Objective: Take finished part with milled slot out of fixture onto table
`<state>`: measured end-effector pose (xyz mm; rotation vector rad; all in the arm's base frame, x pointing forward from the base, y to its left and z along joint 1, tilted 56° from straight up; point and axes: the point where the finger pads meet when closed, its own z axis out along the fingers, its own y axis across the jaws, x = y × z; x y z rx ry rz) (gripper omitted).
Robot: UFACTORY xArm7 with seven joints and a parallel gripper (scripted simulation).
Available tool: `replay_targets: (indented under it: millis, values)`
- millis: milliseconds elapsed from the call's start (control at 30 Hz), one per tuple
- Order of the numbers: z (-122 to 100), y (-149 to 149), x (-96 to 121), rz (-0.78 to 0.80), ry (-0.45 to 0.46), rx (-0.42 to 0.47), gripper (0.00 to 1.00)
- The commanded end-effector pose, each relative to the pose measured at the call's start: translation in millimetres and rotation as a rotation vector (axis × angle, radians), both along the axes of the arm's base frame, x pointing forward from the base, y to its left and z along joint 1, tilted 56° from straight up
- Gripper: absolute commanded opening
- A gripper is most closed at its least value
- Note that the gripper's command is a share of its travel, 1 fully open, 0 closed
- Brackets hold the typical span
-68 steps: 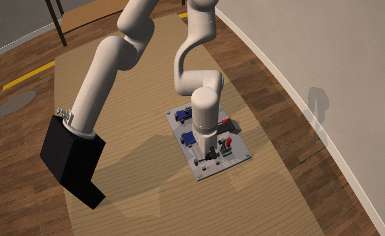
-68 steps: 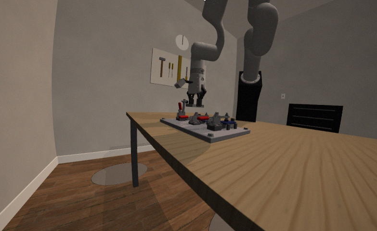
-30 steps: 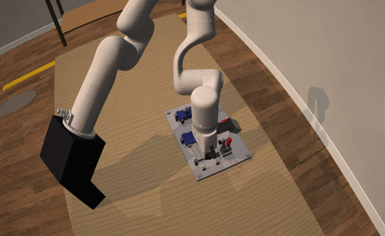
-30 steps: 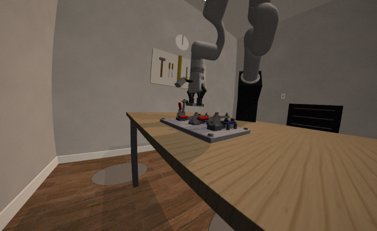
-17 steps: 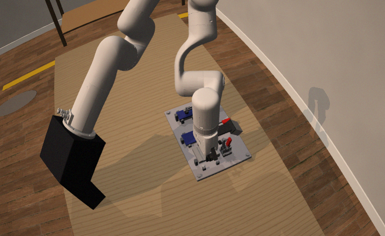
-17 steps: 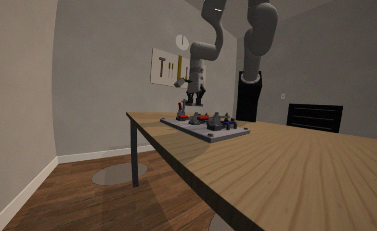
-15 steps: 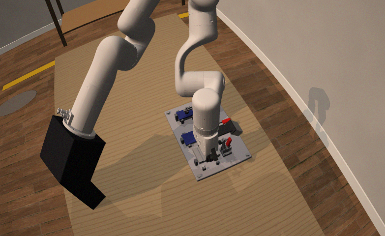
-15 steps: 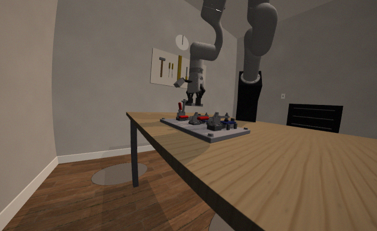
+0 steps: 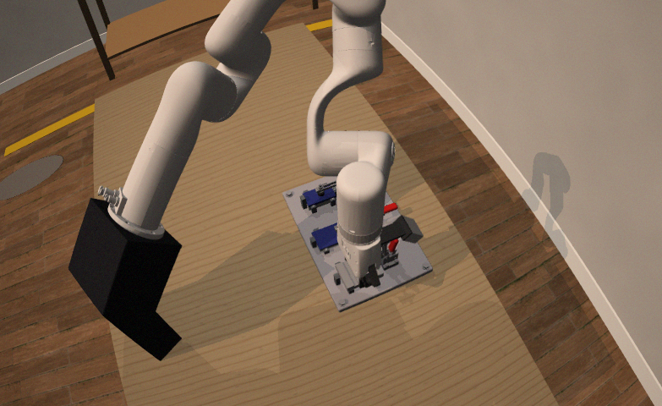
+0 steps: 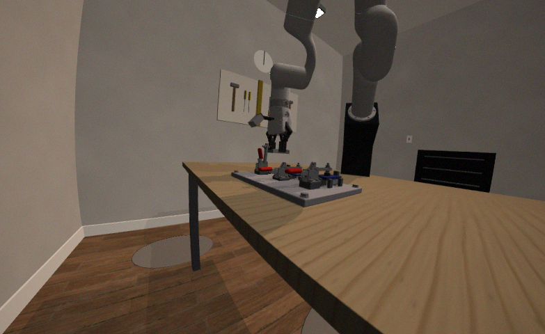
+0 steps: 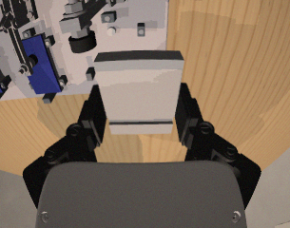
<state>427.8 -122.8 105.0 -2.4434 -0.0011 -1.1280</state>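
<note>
The finished part (image 9: 346,277) (image 10: 287,152) (image 11: 139,87), a pale grey block with a slot across it, is between the fingers of my gripper (image 9: 364,280) (image 10: 277,147) (image 11: 140,96). My gripper is shut on its sides and holds it roughly level, in the air above the fixture plate (image 9: 301,216) (image 10: 275,184) (image 11: 135,11). One blue blank (image 9: 319,195) (image 10: 330,177) and another blue blank (image 9: 325,237) (image 11: 41,66) sit in nests, with clamp arms over them. Their exact seating is too small to tell. The third clamp stands open, its red handle (image 9: 393,245) (image 10: 260,153) raised.
The open clamp's black tip (image 11: 82,42) is near the held part in the wrist view. Small nest posts (image 11: 141,29) stand on the plate. Two lowered red handles (image 10: 293,170) (image 10: 265,168) show in the exterior view. The wooden table (image 9: 254,347) (image 10: 453,248) (image 11: 230,71) surrounds the plate.
</note>
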Motion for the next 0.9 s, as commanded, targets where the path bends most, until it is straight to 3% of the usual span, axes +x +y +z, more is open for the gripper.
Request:
replay_targets:
  millis: [0, 867]
  values:
    - [-2.6, -8.4, 1.4, -0.003, -0.001, -0.001, 0.0]
    - [-25.1, -60.0, 11.8, -0.003, -0.001, -0.001, 0.0]
